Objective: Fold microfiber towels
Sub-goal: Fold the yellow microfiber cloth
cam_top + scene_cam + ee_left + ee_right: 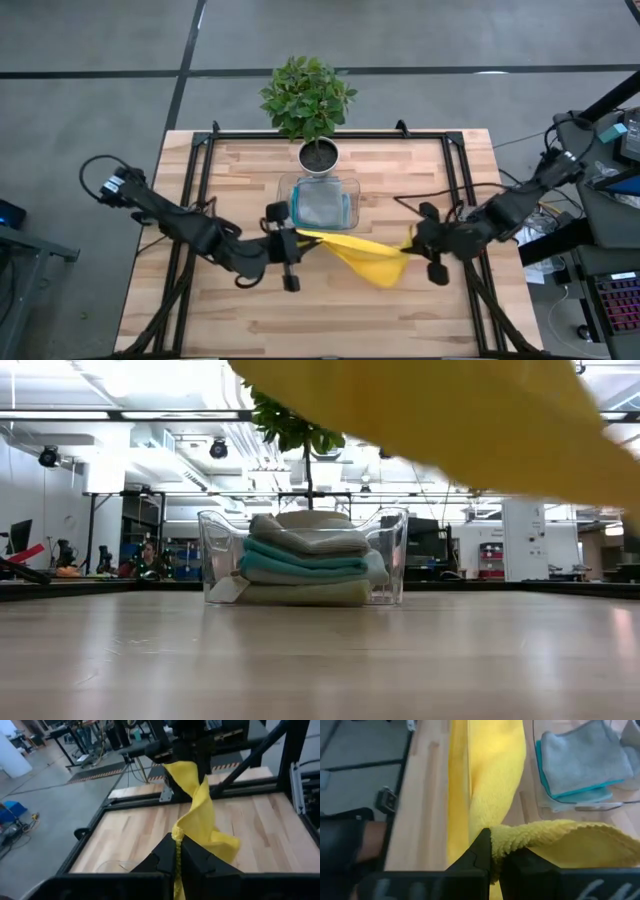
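The yellow towel (365, 255) hangs stretched above the desk (330, 320), clear of the wood, held at two ends by both arms. The left pincer (297, 238) is clamped shut on one corner; in its wrist view the dark fingers (165, 857) meet on a thin twisted edge of the cloth (200, 815), which runs away from them as a rope-like band toward the other arm. The right pincer (413, 240) is likewise closed on the opposite end, its fingers (482, 850) pinching a thick folded hem of the towel (490, 785), with the rest stretching away toward the left arm. Between the two pincers the cloth sags into a loose pouch nearer the right side. In the low view the yellow fabric (440, 420) fills the upper part of the picture, hanging over the desk surface. Behind the towel, near the middle of the desk, stands a clear tray (350, 195) holding a stack of folded towels (310, 565): grey on top, teal beneath, then paler ones below. Just beyond the tray sits a potted plant (308, 100) at the far edge of the desk.
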`<move>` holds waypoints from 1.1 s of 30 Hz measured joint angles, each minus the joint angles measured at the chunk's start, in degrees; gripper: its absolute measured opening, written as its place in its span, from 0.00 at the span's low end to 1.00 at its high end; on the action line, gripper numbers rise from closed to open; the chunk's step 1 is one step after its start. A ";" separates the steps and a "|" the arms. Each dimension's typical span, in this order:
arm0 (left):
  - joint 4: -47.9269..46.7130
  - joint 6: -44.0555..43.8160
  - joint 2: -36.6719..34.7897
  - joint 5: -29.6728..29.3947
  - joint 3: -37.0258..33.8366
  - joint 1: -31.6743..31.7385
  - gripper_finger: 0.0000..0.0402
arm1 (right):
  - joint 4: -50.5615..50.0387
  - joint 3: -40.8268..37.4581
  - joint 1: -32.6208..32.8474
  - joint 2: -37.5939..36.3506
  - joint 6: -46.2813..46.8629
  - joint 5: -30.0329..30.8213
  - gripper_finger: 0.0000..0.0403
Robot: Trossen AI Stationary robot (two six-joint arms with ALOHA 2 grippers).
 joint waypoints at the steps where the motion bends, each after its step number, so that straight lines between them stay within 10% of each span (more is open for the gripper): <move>1: 0.22 0.19 -0.51 0.01 0.09 0.00 0.00 | -0.98 0.96 0.47 -0.53 0.06 0.02 0.02; 10: 0.16 -2.20 -5.56 1.08 -0.11 0.00 0.00 | -9.21 8.08 2.04 -3.90 3.30 0.07 0.02; 17: -8.74 -8.06 -6.75 25.23 -1.83 -0.49 0.00 | -11.83 9.13 2.07 -5.87 7.81 1.88 0.02; 33: -8.58 -11.83 -2.27 22.00 -4.90 -0.46 0.00 | -11.57 7.43 2.10 -2.45 7.96 -4.88 0.02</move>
